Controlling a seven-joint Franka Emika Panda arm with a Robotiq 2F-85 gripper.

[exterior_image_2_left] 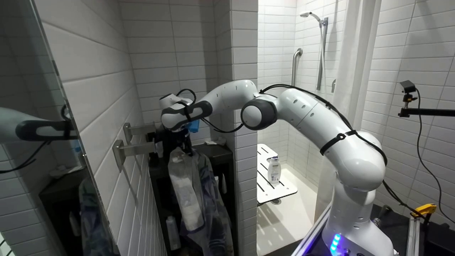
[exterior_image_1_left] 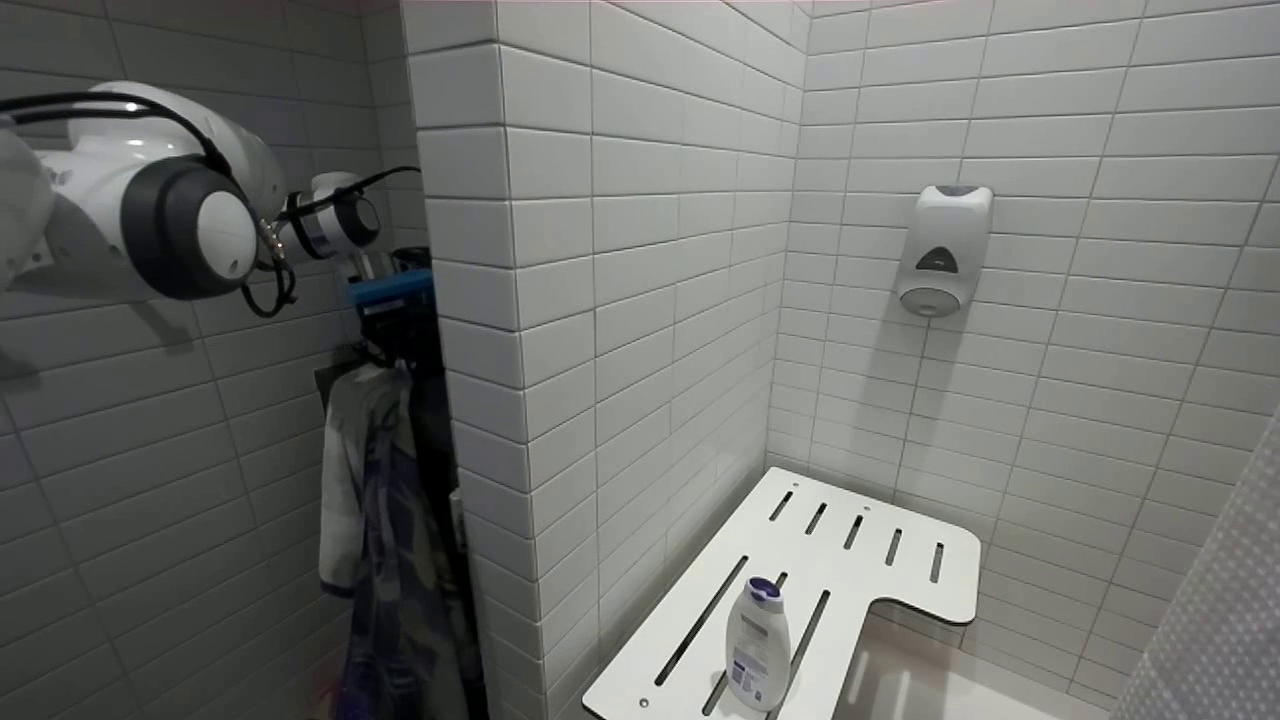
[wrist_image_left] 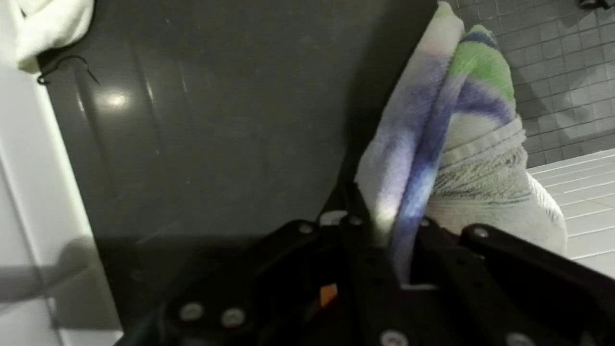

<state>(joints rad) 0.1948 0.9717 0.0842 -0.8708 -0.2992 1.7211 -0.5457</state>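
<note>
My gripper (wrist_image_left: 389,226) is shut on a towel (wrist_image_left: 432,120) with white, purple, blue and green parts. The towel is pinched in folds between the black fingers in the wrist view. In an exterior view the towel (exterior_image_2_left: 192,192) hangs down from the gripper (exterior_image_2_left: 183,144), in front of a dark shelf unit (exterior_image_2_left: 209,153). The towel (exterior_image_1_left: 370,480) also hangs in an exterior view, partly hidden by the tiled wall corner. The fingertips are hard to make out in both exterior views. The shelf's dark top (wrist_image_left: 216,125) lies beside the towel in the wrist view.
Metal wall bars (exterior_image_2_left: 133,149) stick out close to the gripper, near a mirror (exterior_image_2_left: 53,142). A tiled partition (exterior_image_1_left: 500,330) separates the shelf from the shower. A white bottle (exterior_image_1_left: 757,650) stands on a slotted bench (exterior_image_1_left: 850,560). A white cloth (wrist_image_left: 57,24) lies on the shelf.
</note>
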